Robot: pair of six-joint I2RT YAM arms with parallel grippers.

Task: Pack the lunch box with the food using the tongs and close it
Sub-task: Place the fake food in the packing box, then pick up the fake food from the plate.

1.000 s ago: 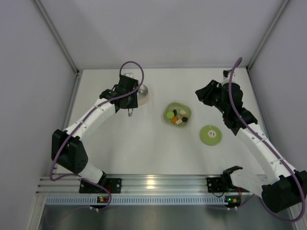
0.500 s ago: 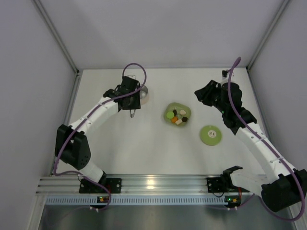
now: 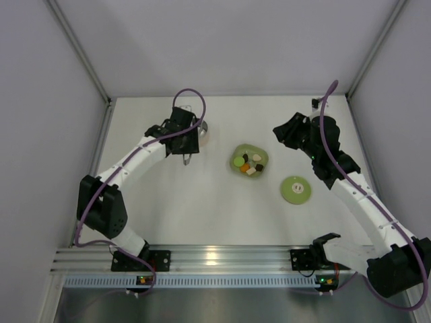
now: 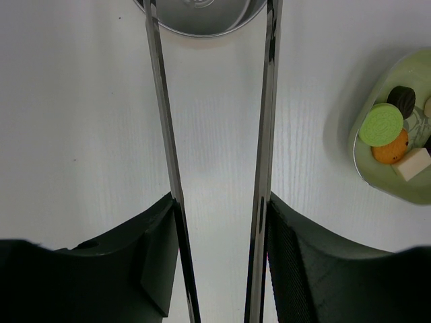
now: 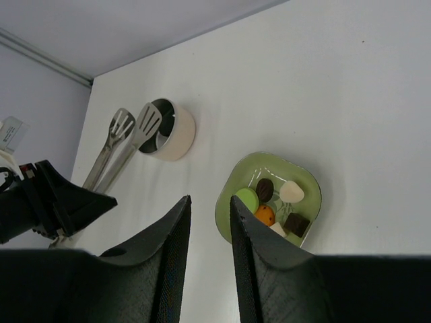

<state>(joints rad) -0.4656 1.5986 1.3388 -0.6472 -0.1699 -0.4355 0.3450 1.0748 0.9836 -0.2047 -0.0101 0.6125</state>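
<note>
The lunch box (image 3: 203, 128) (image 4: 199, 12) (image 5: 172, 130) stands open at the back left, steel inside and cream outside. My left gripper (image 3: 189, 138) (image 4: 222, 198) is part open around the tongs (image 4: 165, 134) (image 5: 121, 142). Their two arms are spread apart and their flat tips hang over the box. The food (image 3: 248, 162) (image 4: 389, 132) (image 5: 268, 200), green, orange, black and cream pieces, lies in the green dish (image 3: 262, 153) (image 5: 314, 195). The light-green lid (image 3: 295, 189) lies flat on the table right of the dish. My right gripper (image 3: 280, 132) (image 5: 210, 200) hovers open and empty, above and right of the dish.
White walls with metal posts close in the table on the left, back and right. The aluminium rail (image 3: 215, 259) with both arm bases runs along the near edge.
My left arm has shifted slightly right, carrying the tongs closer to the lunch box. The right arm, dish and lid have not moved.
</note>
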